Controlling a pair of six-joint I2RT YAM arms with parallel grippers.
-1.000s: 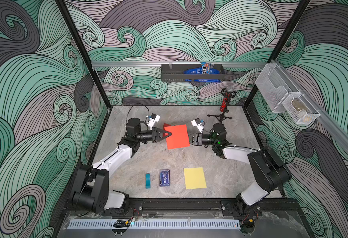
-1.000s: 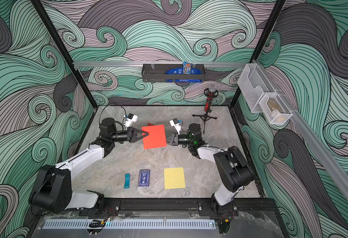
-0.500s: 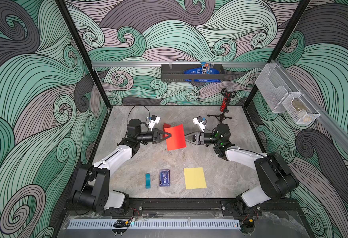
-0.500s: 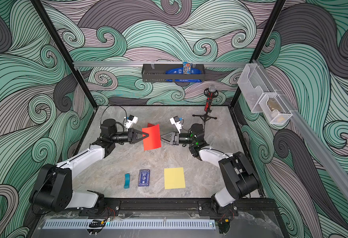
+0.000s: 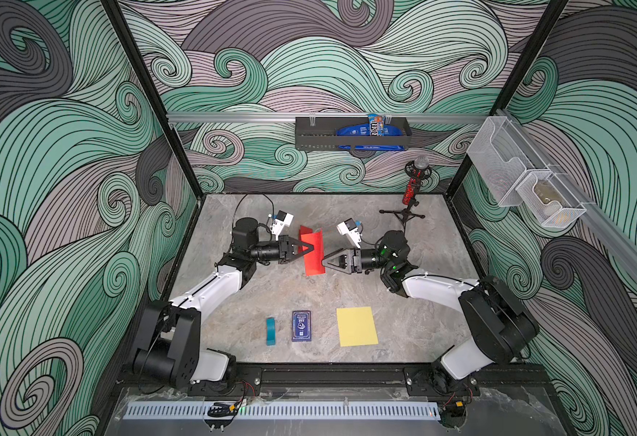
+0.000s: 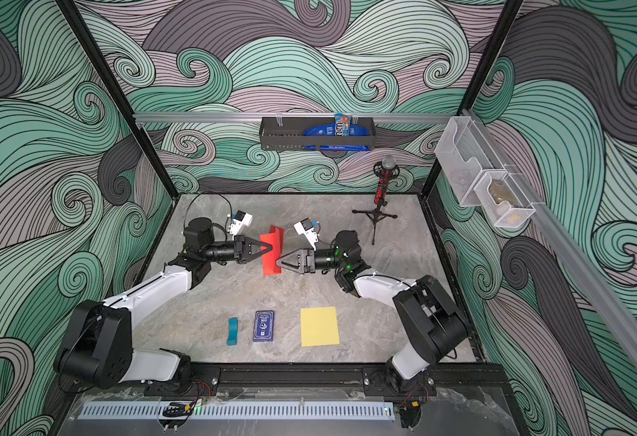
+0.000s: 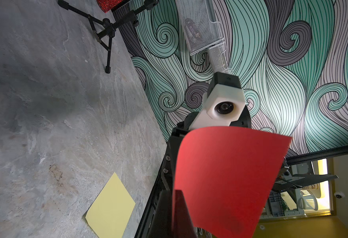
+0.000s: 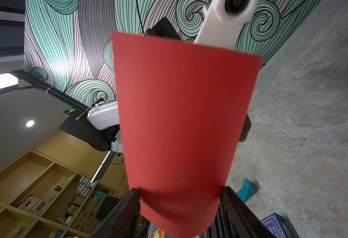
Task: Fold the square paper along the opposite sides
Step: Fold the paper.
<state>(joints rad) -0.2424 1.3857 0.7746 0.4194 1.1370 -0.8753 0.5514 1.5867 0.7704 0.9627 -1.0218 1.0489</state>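
Red paper hangs bowed above the middle of the table, beyond the yellow sheet near the front edge — pinched at one side by the left gripper, jaws clamped tight. The right gripper stands spread wide, the sheet's curl resting loosely between its fingers. On one pinch alone, the springy curl may flop open or twist — sides misaligned, no crease set. The microphone stand stands well apart, near the far edge.

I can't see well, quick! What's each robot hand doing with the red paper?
Left gripper: closed, pinching the red paper.
Right gripper: open, jaws apart around the red paper.
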